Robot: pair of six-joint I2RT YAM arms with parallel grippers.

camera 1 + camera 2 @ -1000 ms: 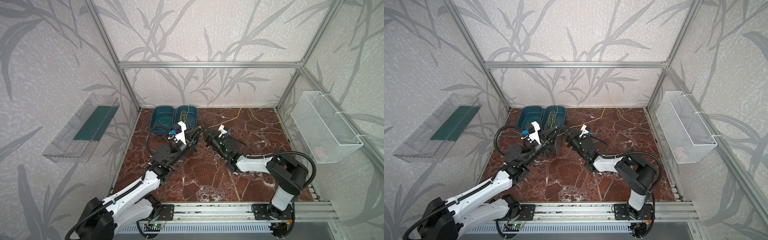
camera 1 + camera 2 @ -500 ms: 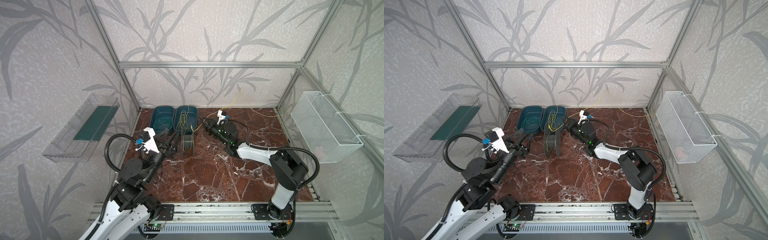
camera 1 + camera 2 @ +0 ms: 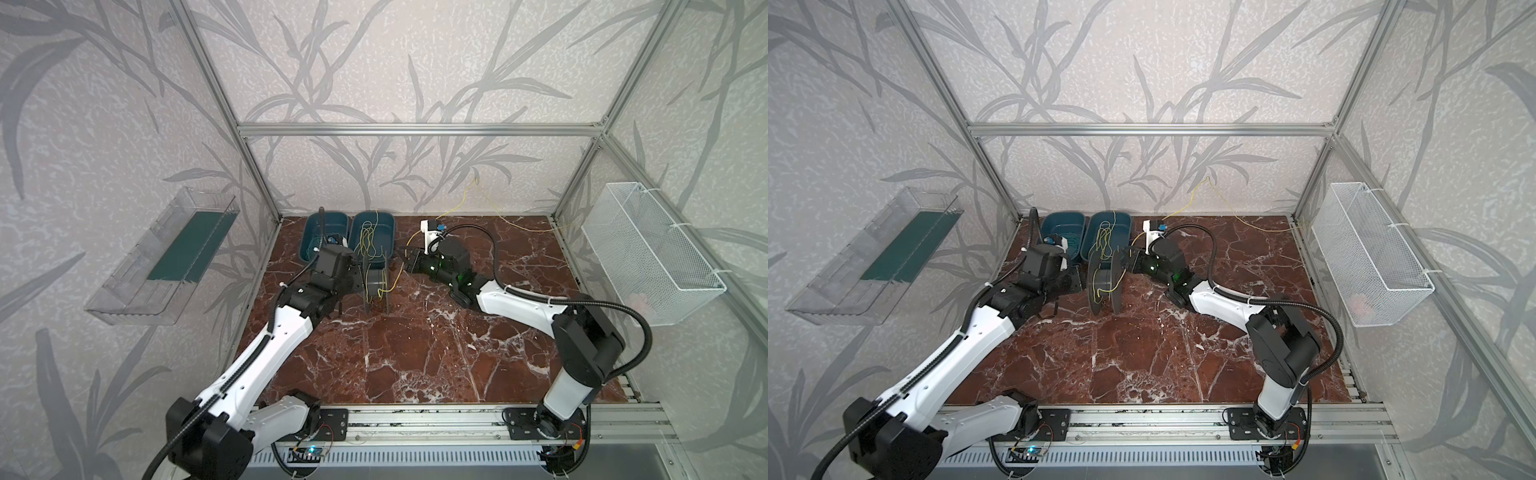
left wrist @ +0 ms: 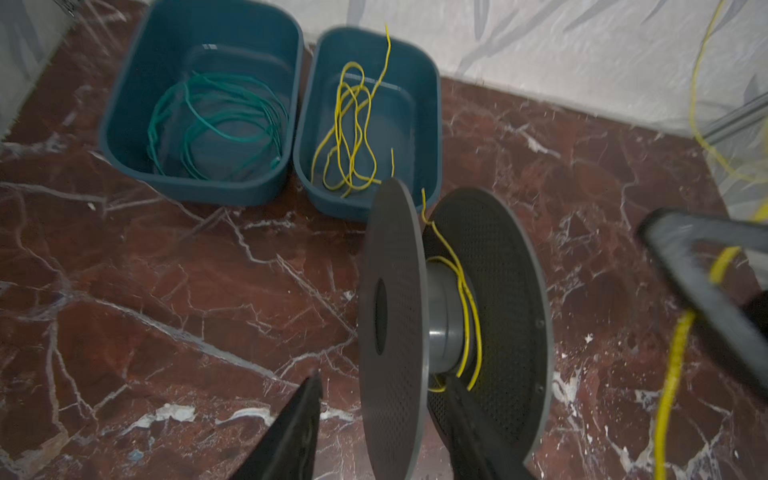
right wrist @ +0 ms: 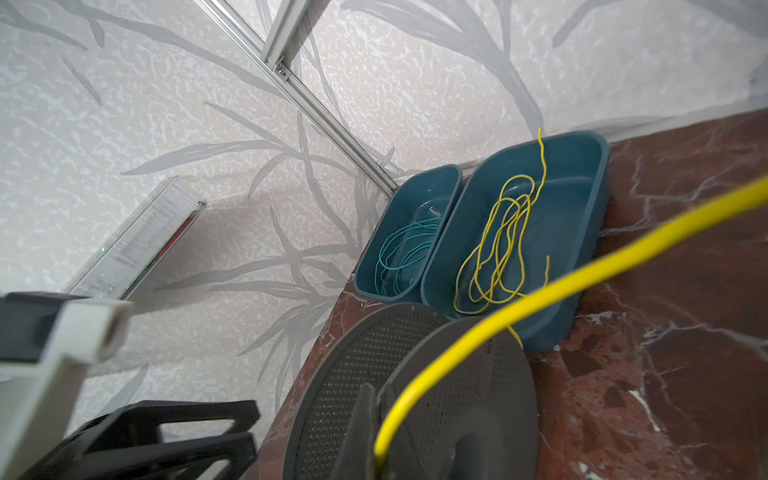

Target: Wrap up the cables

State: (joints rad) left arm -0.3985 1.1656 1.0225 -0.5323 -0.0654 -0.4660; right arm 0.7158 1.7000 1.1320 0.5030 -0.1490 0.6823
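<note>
My left fingers (image 4: 299, 432) part open, one on each side of the upright spool's (image 4: 395, 311) near disc | my right fingers (image 5: 357, 440) closed on the yellow cable (image 5: 540, 299) | cable loops loosely round the spool hub, on the desk (image 4: 166, 332) | spare yellow cables (image 4: 353, 124) piled in the blue bin (image 4: 332, 203) behind

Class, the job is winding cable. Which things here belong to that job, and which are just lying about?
Belong: yellow cable in the right gripper; reel; loose yellow cables in their bin.
Lying about: green wires; wire basket; clear wall tray.
</note>
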